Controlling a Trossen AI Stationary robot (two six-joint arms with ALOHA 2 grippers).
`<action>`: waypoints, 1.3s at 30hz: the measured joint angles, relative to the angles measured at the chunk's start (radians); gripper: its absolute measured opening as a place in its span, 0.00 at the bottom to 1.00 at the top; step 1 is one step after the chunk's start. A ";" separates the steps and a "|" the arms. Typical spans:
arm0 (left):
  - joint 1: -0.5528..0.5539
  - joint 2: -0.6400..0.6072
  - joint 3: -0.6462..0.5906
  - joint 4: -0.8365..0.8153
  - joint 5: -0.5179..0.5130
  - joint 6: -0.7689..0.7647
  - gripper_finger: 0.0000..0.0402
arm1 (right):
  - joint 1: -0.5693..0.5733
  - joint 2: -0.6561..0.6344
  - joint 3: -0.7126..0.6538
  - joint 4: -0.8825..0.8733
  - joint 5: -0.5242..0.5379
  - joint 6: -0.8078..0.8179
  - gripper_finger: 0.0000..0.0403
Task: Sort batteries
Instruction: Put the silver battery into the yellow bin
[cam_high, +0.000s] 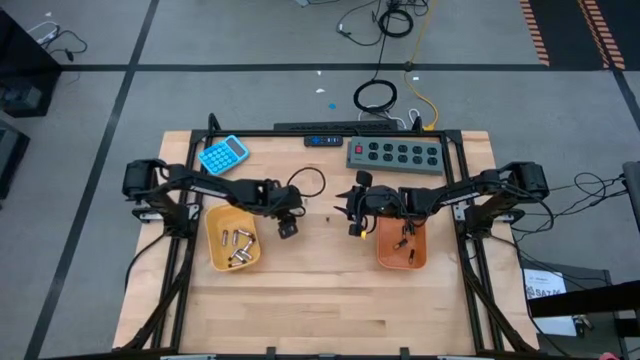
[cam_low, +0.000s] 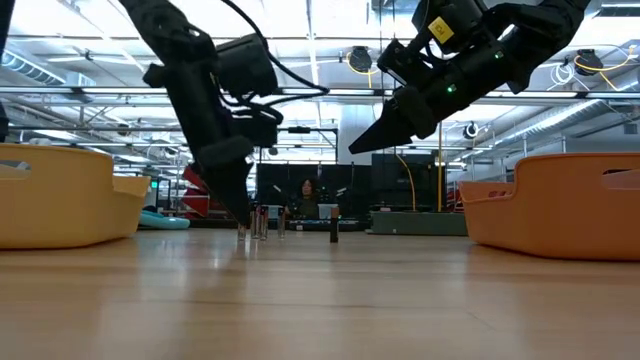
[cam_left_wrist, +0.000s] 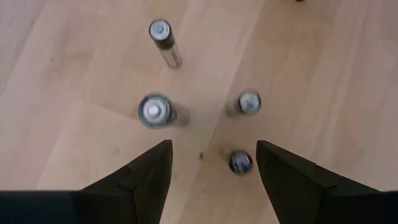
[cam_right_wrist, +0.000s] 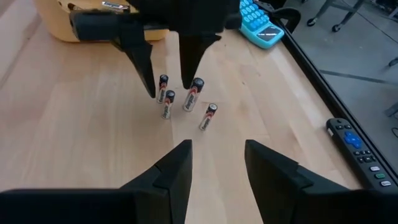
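left gripper (cam_left_wrist: 211, 155) spread, just above upright batteries (cam_left_wrist: 157, 111) | batteries stand on counter (cam_high: 320, 300) between yellow tray (cam_high: 215, 250) and orange tray (cam_high: 385, 255) | right gripper (cam_right_wrist: 217, 155) spread, near batteries

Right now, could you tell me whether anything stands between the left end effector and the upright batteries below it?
Nothing visible does. The left end effector hangs open directly over the standing batteries, with only bare table around them. The right end effector is open, clear to the side.

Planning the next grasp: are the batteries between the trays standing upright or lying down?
Upright. All five batteries stand on end, caps up, four under the open left gripper; the low view shows them vertical too.
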 joint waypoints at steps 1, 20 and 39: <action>0.002 0.007 0.000 0.006 0.000 0.003 0.60 | 0.000 0.000 0.000 -0.001 0.000 0.002 0.35; -0.080 -0.046 0.000 -0.066 0.017 -0.046 0.01 | 0.000 0.000 0.000 0.001 0.000 0.006 0.35; -0.089 -0.073 0.047 -0.001 -0.158 0.027 0.49 | 0.000 0.000 0.000 0.016 0.000 0.009 0.35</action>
